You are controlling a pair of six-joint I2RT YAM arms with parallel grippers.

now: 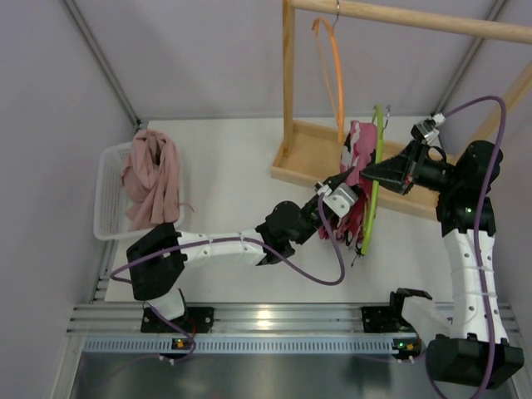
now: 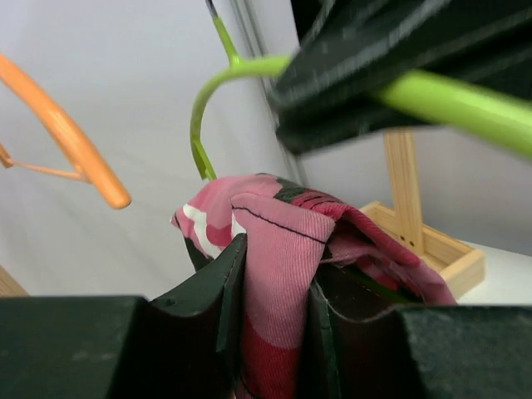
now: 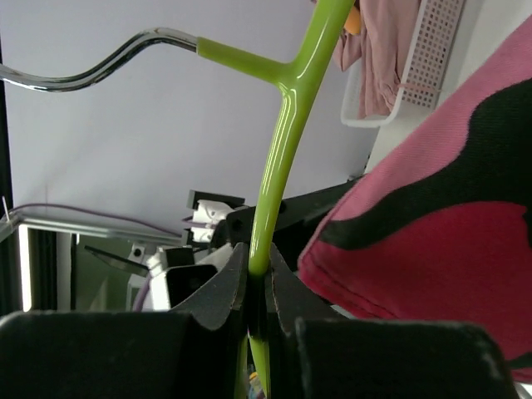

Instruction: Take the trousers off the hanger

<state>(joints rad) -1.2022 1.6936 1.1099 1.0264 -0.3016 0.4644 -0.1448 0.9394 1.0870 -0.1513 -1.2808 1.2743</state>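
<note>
White table (image 1: 233, 166) and plain grey walls frame the scene. A wooden rack (image 1: 312, 162) stands at the far side, with an orange hanger (image 1: 332, 66) on its rail. Off to the left, a basket (image 1: 106, 195) holds a plain pink cloth (image 1: 151, 179), well apart from the work. The hanger (image 1: 374, 191) is up in the air in front of the rack, edge-on to the top view. Its metal hook (image 3: 100, 71) catches on nothing in the right wrist view. The right claw (image 3: 256, 283) is clamped on the green bar, probably to hold it steady so there is something to pull against. The trousers (image 1: 357, 145) are bunched on the side of the hanger facing the left arm. A sliver of green under the cloth in the left wrist view suggests they are still draped over the bar. The left claw (image 2: 278, 274) is closed on a thick fold of the patterned cloth, the fabric squeezed between its fingers. One arm anchoring and one gripping suits a pull towards the left. The likely risk is the cloth snagging on the bar and dragging the hanger in the right claw's narrow grip.
</note>
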